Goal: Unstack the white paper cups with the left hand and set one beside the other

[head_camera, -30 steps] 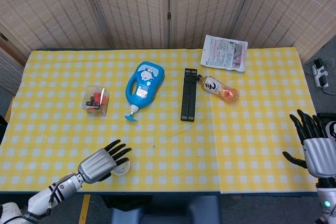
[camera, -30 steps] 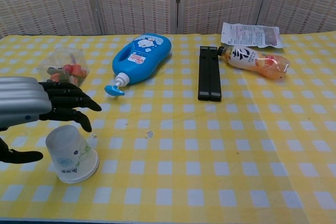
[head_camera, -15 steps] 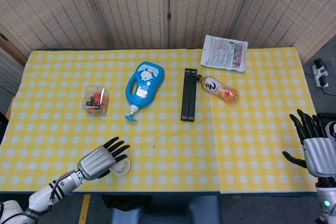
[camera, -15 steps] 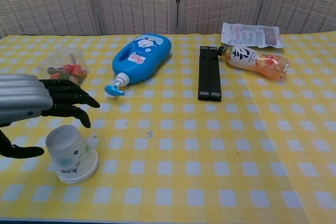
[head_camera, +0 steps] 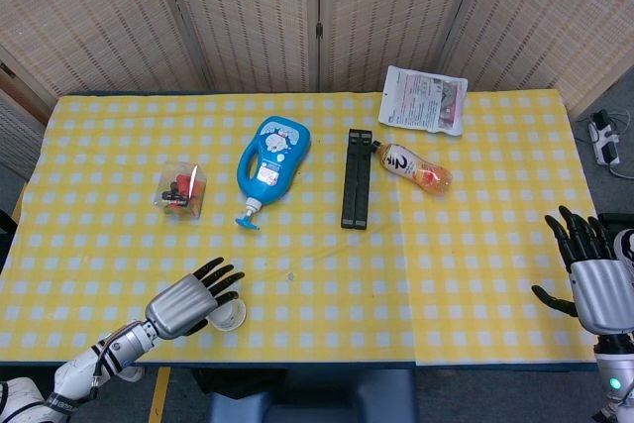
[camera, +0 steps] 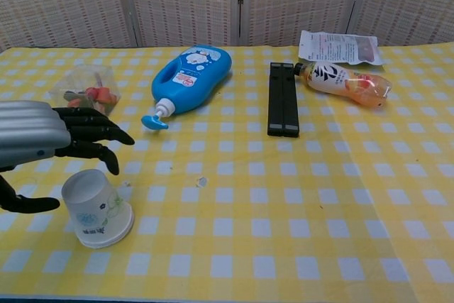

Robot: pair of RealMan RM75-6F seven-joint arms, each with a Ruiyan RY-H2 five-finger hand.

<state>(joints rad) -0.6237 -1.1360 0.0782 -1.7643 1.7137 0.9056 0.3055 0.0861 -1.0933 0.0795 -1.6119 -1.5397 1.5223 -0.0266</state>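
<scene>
Near the table's front left corner: white paper cups (camera: 96,208), upside down on the yellow checked cloth (camera: 284,196).
Just beside, left hand (camera: 42,143) spread and holding nothing, not touching them; far right, right hand (head_camera: 594,269) likewise spread wide, nothing grasped.

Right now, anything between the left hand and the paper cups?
Nothing. In the chest view the left hand hovers open just beside the upside-down paper cups, a bare gap between them.
</scene>
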